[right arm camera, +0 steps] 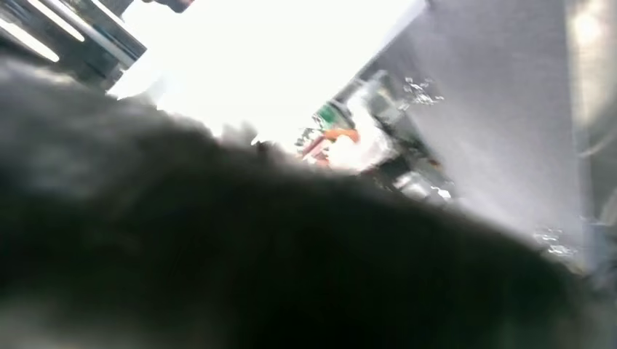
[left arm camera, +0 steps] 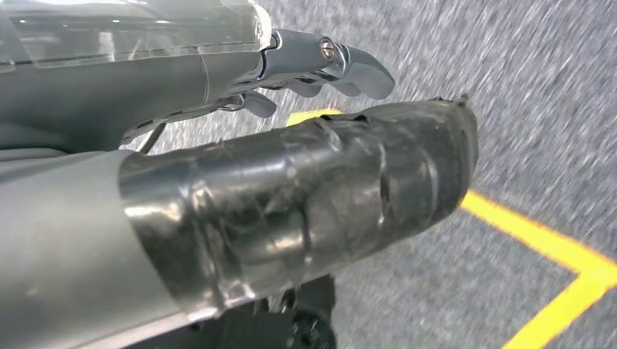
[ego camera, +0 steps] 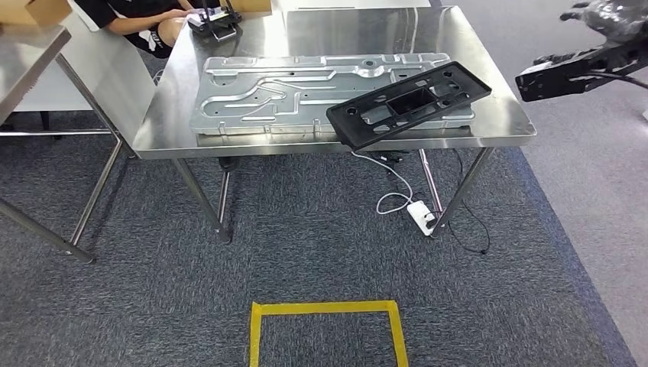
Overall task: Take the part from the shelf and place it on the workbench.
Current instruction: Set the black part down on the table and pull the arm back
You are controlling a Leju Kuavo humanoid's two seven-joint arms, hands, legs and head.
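Black-taped right hand [ego camera: 604, 17] raised off the workbench's right end, touching nothing on it; grip not decidable from these views. Left hand [left arm camera: 291, 182] hanging over carpet [left arm camera: 509, 87] and yellow tape [left arm camera: 538, 233], fingers [left arm camera: 349, 65] loosely extended, holding nothing. To the right hand's left: black part [ego camera: 409, 103] lying on the pressed metal plate [ego camera: 275, 92] atop the workbench [ego camera: 500, 115], probably already delivered. Long axis across the bench, slightly skewed, far end aimed toward the right hand, near corner overhanging the front edge.

Even overhead light put soft glare on the steel tabletop [ego camera: 489, 122]. The left wrist view's carpet [left arm camera: 538, 87] streaked with motion blur; the right wrist view was overexposed and defocused.
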